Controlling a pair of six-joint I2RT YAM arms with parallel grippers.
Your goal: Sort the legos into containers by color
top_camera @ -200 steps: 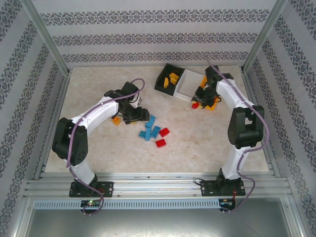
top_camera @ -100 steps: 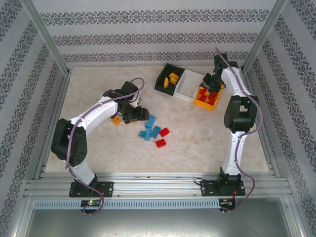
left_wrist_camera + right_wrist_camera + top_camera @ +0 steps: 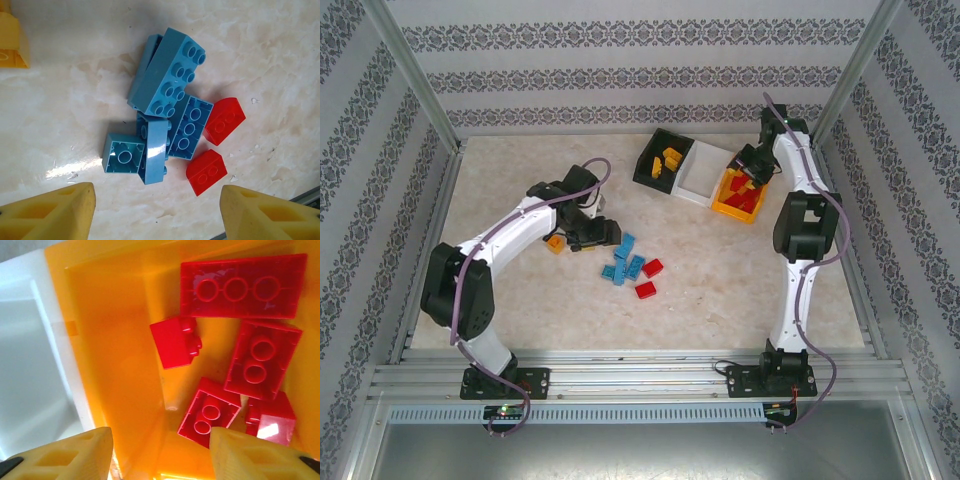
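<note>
Fingers [image 3: 50, 212] of the left gripper [image 3: 157, 205] are cropped by the bottom edge of the left wrist view, leaving just their yellow tips. An orange-yellow lego [image 3: 10, 42] is cut off at that view's top-left corner. The blue legos [image 3: 167, 85] lie heaped, so some hide under others and their count is unclear. In the top view the orange-yellow pieces in the black bin [image 3: 648, 168] are too small to count.

The table [image 3: 740, 290] is pale and marbled with a glossy sheen. Patterned wallpaper [image 3: 620, 80] lines the enclosure, and aluminium rails [image 3: 620, 375] run along the near edge.

The left gripper's fingers stand apart and grasp nothing, hovering above the blue heap with 2 red legos [image 3: 225, 120] just beside it. The right gripper [image 3: 160, 450] hangs over the orange bin [image 3: 115, 340], its fingers spread and empty. Below it, 5 red legos [image 3: 242, 285] rest on the bin floor. The white bin [image 3: 30, 365] adjoins the orange one
</note>
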